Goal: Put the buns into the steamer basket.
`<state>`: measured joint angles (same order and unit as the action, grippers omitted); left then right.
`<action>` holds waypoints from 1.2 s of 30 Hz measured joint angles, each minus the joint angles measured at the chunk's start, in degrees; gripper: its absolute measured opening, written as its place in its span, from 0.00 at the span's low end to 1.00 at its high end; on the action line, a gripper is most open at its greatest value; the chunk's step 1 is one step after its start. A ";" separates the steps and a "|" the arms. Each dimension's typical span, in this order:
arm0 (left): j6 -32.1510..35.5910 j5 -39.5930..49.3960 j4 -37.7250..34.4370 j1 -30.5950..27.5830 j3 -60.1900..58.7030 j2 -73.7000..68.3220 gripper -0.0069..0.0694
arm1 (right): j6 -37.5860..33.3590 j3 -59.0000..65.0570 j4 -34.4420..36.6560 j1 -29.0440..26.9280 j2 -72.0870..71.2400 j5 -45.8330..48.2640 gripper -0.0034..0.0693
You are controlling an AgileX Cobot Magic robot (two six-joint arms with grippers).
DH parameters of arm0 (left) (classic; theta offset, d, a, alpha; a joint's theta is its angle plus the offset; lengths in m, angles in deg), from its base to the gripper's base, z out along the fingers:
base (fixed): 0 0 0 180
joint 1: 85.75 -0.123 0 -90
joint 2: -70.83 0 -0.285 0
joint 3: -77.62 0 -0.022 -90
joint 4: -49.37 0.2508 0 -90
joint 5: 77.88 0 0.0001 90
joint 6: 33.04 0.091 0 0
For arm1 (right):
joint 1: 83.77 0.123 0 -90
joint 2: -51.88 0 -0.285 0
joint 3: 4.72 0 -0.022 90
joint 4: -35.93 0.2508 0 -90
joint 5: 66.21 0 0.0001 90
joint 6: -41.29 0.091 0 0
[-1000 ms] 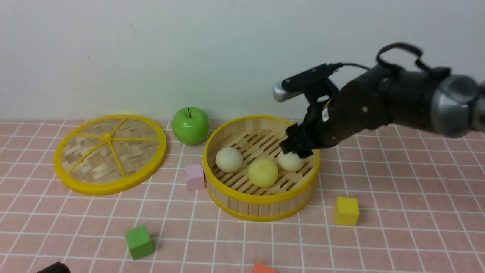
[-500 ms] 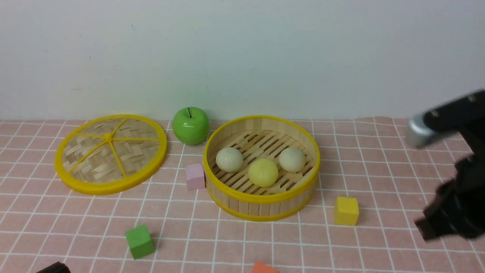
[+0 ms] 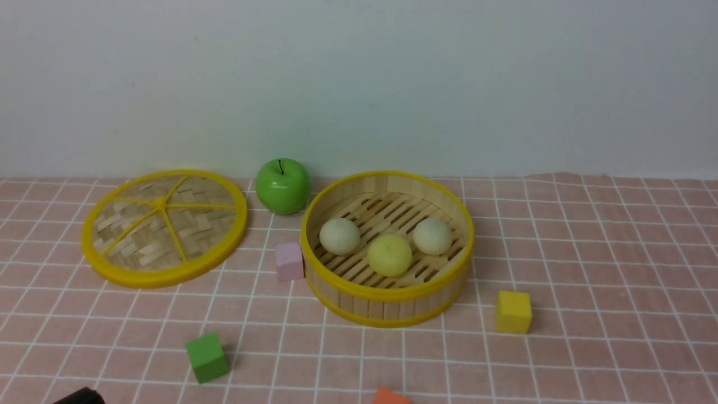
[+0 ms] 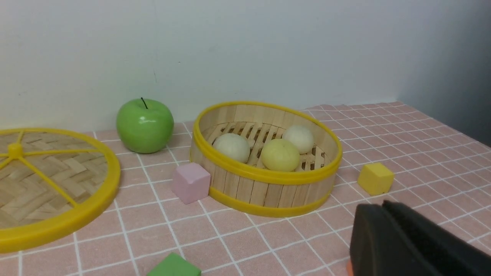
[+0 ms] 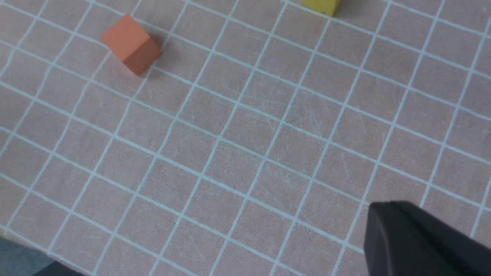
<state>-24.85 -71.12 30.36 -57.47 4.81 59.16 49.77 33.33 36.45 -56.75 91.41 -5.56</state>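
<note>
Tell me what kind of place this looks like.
Probably a robot test tabletop, not a real kitchen: a pink gridded mat against a bare wall, a steamer basket with three buns, and scattered coloured cubes.

Buns (image 3: 389, 255) in steamer basket (image 3: 387, 294), right of lid (image 3: 162, 227)

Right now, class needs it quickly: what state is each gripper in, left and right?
Left gripper: appears shut, holding nothing.
Right gripper: shut, empty.
</note>
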 joint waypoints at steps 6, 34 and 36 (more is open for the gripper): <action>0.00 0.00 0.00 0.00 0.00 0.00 0.14 | -0.47 1.35 -3.49 -7.04 -8.86 -1.78 0.03; 0.00 0.07 0.00 0.00 0.00 0.10 0.17 | -2.31 40.22 -2.48 -24.08 -32.34 -39.25 0.03; 0.00 0.07 -0.05 0.00 0.00 0.10 0.17 | -2.11 40.22 -2.49 -24.08 -32.34 -39.25 0.04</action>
<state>-24.85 -71.06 30.31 -57.47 4.81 59.26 47.65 73.55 33.96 -80.83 59.07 -44.82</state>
